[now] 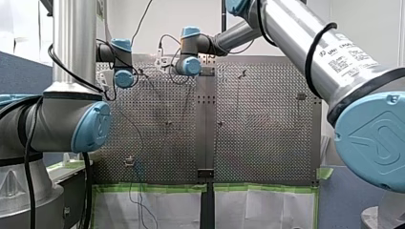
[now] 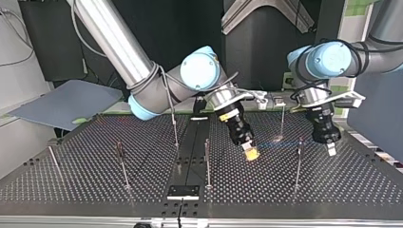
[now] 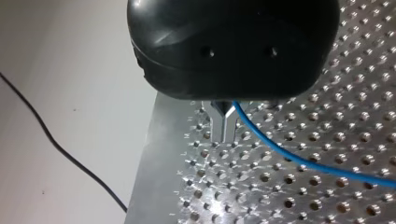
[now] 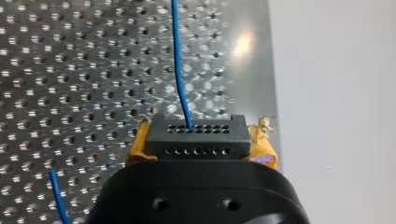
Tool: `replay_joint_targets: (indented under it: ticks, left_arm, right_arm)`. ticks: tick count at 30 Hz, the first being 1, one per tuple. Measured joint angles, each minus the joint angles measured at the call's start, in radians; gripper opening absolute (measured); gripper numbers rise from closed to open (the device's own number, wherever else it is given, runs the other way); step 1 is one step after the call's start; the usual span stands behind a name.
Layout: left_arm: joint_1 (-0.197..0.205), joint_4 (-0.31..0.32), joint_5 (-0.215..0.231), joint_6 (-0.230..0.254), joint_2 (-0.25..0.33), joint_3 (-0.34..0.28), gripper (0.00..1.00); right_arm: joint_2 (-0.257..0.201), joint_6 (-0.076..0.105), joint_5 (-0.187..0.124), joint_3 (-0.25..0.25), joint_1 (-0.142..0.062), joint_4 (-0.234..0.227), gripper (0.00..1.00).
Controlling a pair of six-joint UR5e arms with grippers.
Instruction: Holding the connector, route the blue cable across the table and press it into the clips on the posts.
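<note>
In the right wrist view a black connector with rows of small holes sits between the yellow pads of my right gripper, which is shut on it. The blue cable leaves the connector and runs ahead over the perforated table. My left gripper has its metal fingers shut on the blue cable low over the table near its edge; the cable trails off to one side. In the top view my right gripper hangs mid-table and my left gripper stands at the view's right.
Several thin posts stand on the table, among them one near the centre seam, one close to my left gripper and one at the top view's left. A black wire lies on the floor beyond the table's edge.
</note>
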Motion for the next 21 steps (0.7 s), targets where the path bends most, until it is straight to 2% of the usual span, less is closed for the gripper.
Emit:
replay_joint_targets:
  ticks: [11,16,21]
  left_arm:
    - [0.031,0.004,0.047,-0.015,-0.053,0.030,0.00]
    - [0.044,0.028,0.060,-0.035,-0.064,0.044,0.00]
    - [0.057,0.038,0.097,-0.045,-0.098,0.059,0.00]
  right_arm:
    - [0.010,0.001,-0.002,-0.093,-0.008,0.016,0.00]
    - [0.026,0.001,0.000,-0.134,-0.009,0.023,0.00]
    - [0.049,0.002,0.003,-0.154,-0.009,0.034,0.00]
